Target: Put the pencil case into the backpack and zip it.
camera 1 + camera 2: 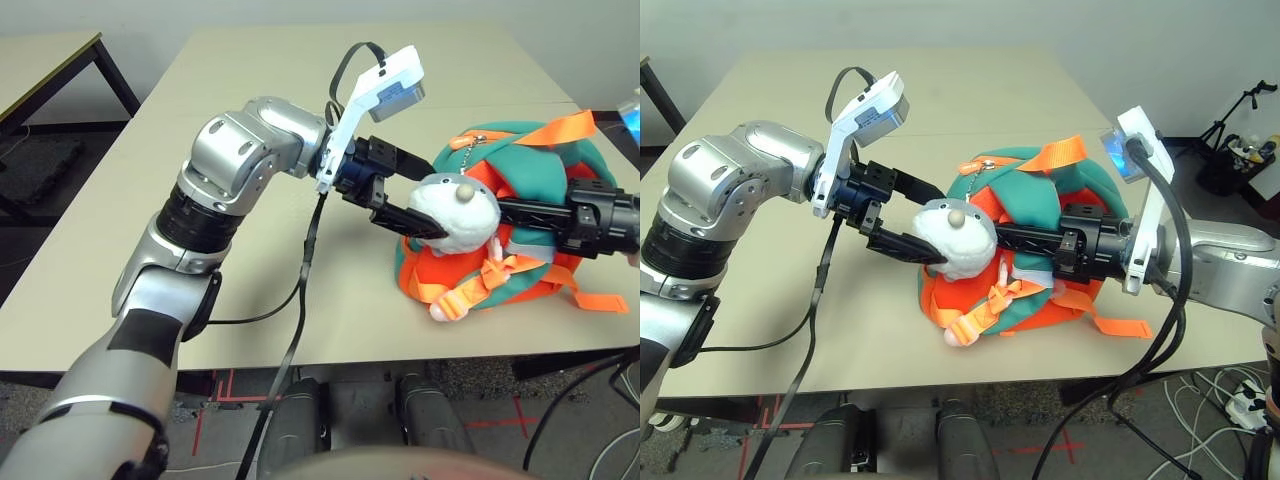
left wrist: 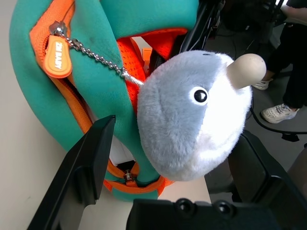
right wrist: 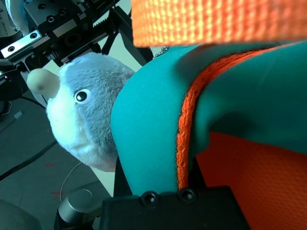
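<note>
Silver left forearm (image 1: 165, 275) reaches in over the tabletop (image 1: 120, 270); its tool (image 1: 434, 198) stands wide open around the plush charm (image 1: 462, 208) – soft, light, apparently ungripped. The orange zipper pull (image 2: 57, 56), lettering unclear, looks small and slippery: best pinched across its flats. White, probably stiff pencil case (image 2: 119, 152) seems inside the floppy backpack (image 1: 1025, 190) – right tool (image 3: 157, 160) closed on its teal edge.

Backpack (image 2: 86, 62): matt, smooth teal cloth; orange strap (image 3: 216, 21), coarsely woven. Plush charm (image 2: 177, 120): soft, furry. Chain (image 2: 96, 56), at its eleven o'clock: glossy beaded metal. Tabletop (image 1: 250, 100): smooth, matt.
</note>
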Robot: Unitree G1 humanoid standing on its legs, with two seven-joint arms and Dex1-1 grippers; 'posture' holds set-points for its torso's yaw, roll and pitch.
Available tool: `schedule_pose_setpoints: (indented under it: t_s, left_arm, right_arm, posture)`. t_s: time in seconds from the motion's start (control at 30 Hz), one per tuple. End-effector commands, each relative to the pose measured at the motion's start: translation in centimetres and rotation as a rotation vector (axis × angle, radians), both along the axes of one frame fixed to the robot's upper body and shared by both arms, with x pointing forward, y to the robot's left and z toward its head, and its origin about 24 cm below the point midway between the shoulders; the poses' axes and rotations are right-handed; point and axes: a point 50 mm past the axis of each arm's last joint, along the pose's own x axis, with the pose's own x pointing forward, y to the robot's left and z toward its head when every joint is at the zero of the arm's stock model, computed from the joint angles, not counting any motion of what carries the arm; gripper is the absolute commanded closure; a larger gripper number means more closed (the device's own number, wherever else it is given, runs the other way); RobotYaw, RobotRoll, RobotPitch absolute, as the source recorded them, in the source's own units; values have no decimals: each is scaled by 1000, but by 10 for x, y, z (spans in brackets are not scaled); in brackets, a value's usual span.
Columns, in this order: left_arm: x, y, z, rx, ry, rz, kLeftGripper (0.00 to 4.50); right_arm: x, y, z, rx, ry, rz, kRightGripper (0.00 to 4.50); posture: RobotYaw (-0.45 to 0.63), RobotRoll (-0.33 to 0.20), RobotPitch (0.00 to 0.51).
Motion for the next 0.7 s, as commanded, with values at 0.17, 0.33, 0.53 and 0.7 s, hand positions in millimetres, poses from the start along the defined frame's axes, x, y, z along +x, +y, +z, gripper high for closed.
schedule_pose_setpoints:
  t_s: [0.17,0.33,0.53,0.7]
  left_arm:
    - [-2,1,1,3,4,-13,0]
    - [-3,1,1,5,5,-24,0]
    - [-2,0,1,3,17,-13,0]
    - [-1,0,0,0,15,-4,0]
  right_arm:
    - [0,4,-2,-6,9,30,4415]
    - [1,3,-2,-11,9,28,4415]
    - [1,4,-2,-13,8,32,4415]
    - [1,4,-1,-15,8,34,4415]
  posture:
    - [-75,0,85]
    - [-75,0,82]
    - [-75,0,81]
    - [-75,0,82]
